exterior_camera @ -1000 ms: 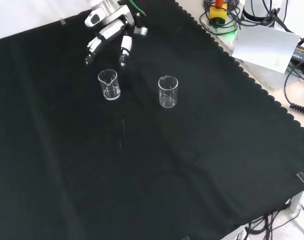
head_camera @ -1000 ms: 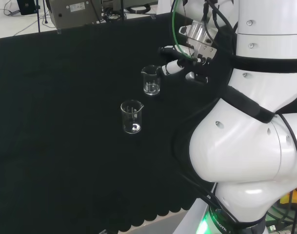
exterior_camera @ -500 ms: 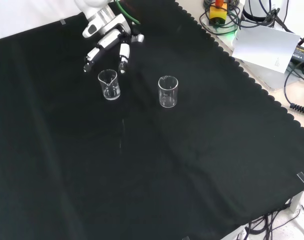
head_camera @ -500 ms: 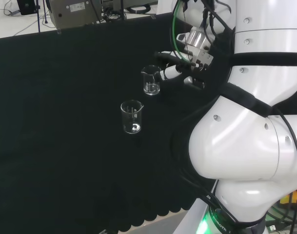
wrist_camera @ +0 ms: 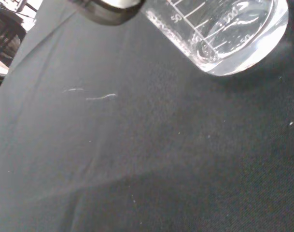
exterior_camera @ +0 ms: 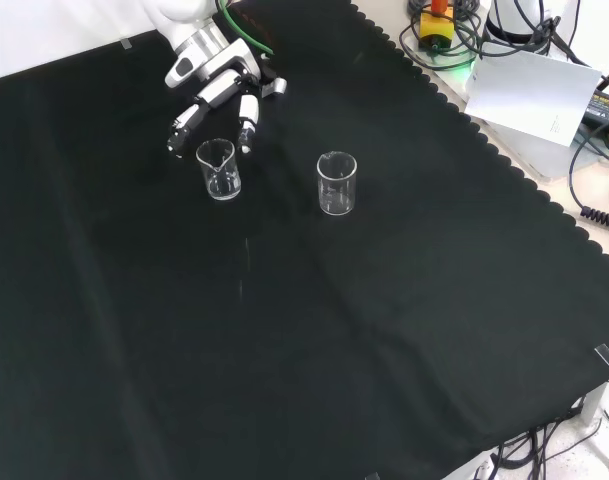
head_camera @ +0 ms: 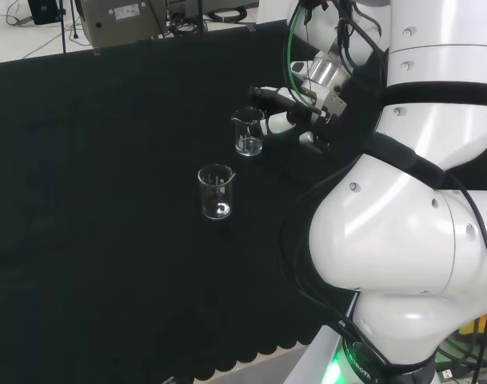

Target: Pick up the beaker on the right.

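While the hand [exterior_camera: 212,78] sits low over the black cloth [exterior_camera: 314,330] at the top of the front view, its fingers [exterior_camera: 247,122] are spread apart and fairly straight, pointing down at the cloth, nothing gripped. Two clear glass beakers stand upright on the cloth, well apart from each other. The spouted beaker [exterior_camera: 217,168] is just below the fingertips in the front view, one finger reaching down on each side of its rim; can't tell if either one touches the glass. Head view: same beaker [head_camera: 248,132] is just left of the hand [head_camera: 295,112], one dark finger over its rim, a white one beside its wall. The other beaker [exterior_camera: 336,183] stands to the right in the front view, clear of the hand; in the head view it [head_camera: 217,192] is nearer and to the left. The one by the hand holds a little clear liquid; the other looks empty. Wrist view: the base of the near beaker [wrist_camera: 224,34] is close up, printed graduation marks on the wall, resting on the cloth, with a blurred dark fingertip [wrist_camera: 105,9] next to it. The white arm links [head_camera: 411,200] take up the right of the head view.
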